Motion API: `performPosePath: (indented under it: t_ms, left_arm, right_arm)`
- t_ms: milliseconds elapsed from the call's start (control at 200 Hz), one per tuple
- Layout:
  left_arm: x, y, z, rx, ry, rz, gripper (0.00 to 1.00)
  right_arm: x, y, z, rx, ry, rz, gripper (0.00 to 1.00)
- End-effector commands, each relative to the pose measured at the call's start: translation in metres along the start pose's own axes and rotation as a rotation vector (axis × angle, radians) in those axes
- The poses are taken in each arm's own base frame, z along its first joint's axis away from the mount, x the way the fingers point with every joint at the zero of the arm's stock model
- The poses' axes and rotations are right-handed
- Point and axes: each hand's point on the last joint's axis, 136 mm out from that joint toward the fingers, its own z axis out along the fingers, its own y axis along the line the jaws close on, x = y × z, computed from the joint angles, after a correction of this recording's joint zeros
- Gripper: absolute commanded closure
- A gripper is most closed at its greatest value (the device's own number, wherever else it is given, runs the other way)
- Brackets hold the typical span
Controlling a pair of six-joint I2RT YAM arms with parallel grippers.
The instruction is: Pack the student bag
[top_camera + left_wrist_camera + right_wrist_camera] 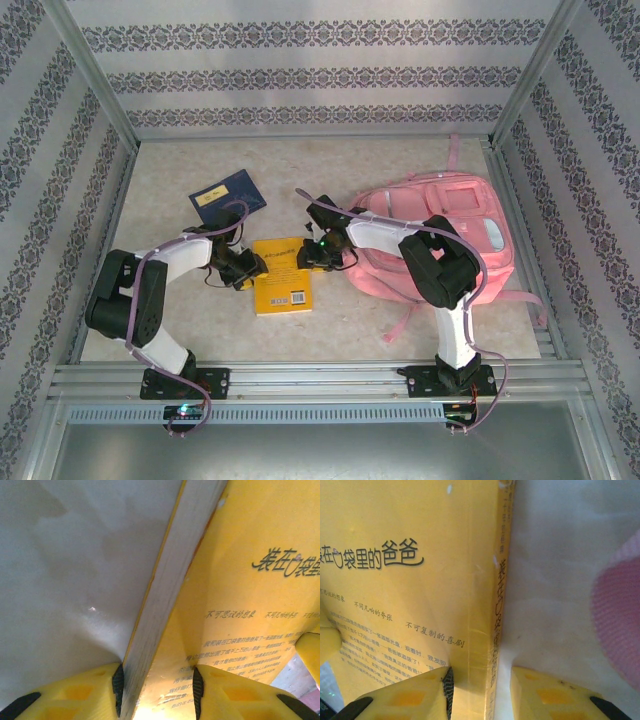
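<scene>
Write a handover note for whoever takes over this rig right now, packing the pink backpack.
Grippers: the left gripper has its jaws astride the page edge of the yellow book. The right gripper has its jaws astride the same book's spine. A firm grip is not clear for either.
Things: the yellow book is on the table between the arms, the blue book beyond it to the left, the pink backpack on the right.
Done: neither book is in the backpack yet.
Left: probably getting both books into it.
</scene>
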Motion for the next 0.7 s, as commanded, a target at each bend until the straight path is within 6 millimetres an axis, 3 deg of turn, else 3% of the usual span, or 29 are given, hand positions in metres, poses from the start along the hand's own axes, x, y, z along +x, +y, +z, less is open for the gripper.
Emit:
performPosePath:
  t_ms: [0, 130, 375, 694]
  left_arm:
    - [-0.008, -0.012, -0.001, 0.045, -0.012, 0.024, 0.61]
    - [-0.008, -0.010, 0.001, 0.041, -0.007, 0.018, 0.63]
    - [-0.003, -0.003, 0.005, 0.026, 0.010, 0.016, 0.66]
    - [0.003, 0.001, 0.005, 0.021, 0.018, 0.025, 0.68]
  right_arm:
    - [0.009, 0.018, 0.015, -0.094, 0.073, 0.007, 0.63]
    - [0.009, 0.030, 0.011, -0.136, 0.081, 0.004, 0.63]
    - [0.004, 0.048, -0.018, -0.231, 0.060, -0.003, 0.63]
    - [0.014, 0.077, -0.036, -0.395, 0.095, -0.033, 0.63]
